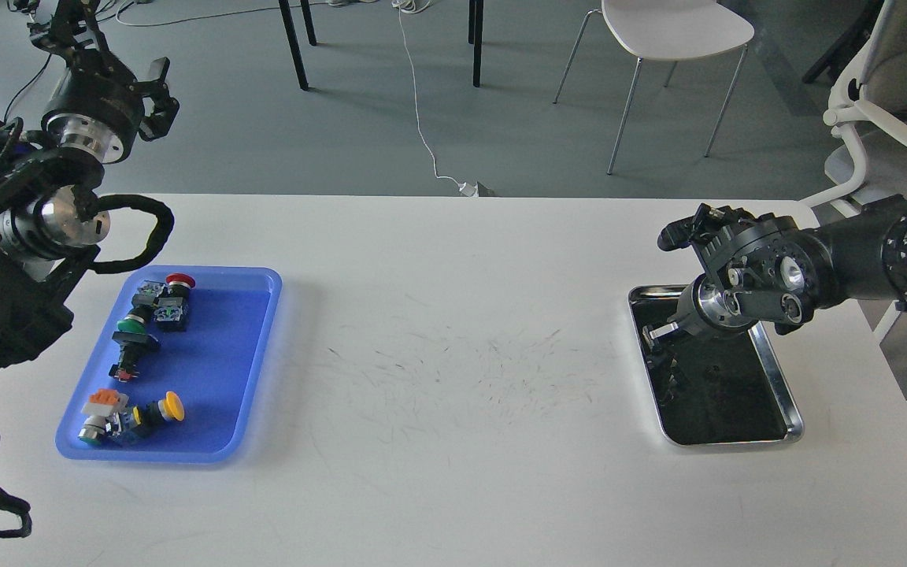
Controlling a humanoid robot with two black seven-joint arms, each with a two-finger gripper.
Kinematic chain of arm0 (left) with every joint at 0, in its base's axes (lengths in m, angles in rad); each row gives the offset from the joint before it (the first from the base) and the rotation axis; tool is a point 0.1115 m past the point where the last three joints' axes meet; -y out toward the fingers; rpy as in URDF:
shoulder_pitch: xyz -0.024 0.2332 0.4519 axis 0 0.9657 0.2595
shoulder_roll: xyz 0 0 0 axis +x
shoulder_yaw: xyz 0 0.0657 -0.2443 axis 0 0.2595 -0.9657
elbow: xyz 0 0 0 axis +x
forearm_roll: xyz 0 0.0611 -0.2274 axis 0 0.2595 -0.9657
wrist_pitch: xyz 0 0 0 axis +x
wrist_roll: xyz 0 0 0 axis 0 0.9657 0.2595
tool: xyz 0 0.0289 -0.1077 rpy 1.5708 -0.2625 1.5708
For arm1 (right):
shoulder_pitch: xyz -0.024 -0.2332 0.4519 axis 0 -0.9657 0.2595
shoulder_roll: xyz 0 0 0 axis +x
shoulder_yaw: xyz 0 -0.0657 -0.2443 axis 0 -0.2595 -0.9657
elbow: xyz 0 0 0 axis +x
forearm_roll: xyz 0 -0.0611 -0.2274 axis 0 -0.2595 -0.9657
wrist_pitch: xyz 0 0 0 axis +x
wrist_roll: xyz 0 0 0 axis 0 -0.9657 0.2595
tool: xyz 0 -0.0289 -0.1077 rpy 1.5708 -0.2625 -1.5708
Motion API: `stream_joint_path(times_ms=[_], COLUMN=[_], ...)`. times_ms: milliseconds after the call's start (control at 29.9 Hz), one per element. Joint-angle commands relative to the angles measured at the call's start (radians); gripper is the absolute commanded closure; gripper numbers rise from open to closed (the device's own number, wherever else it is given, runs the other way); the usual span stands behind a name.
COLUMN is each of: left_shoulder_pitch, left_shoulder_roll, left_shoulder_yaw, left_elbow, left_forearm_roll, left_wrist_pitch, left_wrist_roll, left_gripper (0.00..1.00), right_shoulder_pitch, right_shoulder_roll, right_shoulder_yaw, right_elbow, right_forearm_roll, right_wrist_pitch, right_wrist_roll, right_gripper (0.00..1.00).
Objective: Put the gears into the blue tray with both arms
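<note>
Right end effector (pixel 656 335) inside steel tray (pixel 784 390)

Your blue tray (pixel 253 358) lies flat near the table's left edge, a bright rectangular plastic dish with rounded corners and a low rim, its long side running away from you. You can pick out several gears in it. Any gears over in the right-hand steel tray are lost to you against its dark bottom, too small and black to tell apart.
</note>
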Motion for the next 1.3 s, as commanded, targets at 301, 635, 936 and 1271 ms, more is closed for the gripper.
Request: stream_joint_path(times_ms=[301, 635, 936, 1271], left_shoulder_pitch=[-0.001, -0.001, -0.001, -0.001], left_shoulder_roll=[-0.002, 0.0, 0.003, 0.009], left_shoulder_yaw=[0.0, 0.001, 0.001, 0.0], left_elbow=[0.0, 0.0, 0.0, 0.0], left_forearm_roll=[0.002, 0.0, 0.0, 0.0], left_wrist_pitch=[0.001, 0.01, 0.013, 0.013], left_wrist_roll=[0.0, 0.0, 0.001, 0.0], left_gripper=[0.02, 0.02, 0.02, 0.02], right_shoulder_pitch=[0.078, 0.053, 0.028, 0.005], right_shoulder_roll=[-0.074, -0.071, -0.048, -0.025], right_shoulder_yaw=[0.013, 0.013, 0.016, 0.021], right_elbow=[0.051, 0.069, 0.06, 0.048], right_forearm_roll=[0.006, 0.006, 0.009, 0.017], right_wrist_pitch=[0.0, 0.001, 0.001, 0.0], right_wrist_roll=[0.003, -0.003, -0.004, -0.004], right_gripper=[0.42, 0.08, 0.09, 0.13])
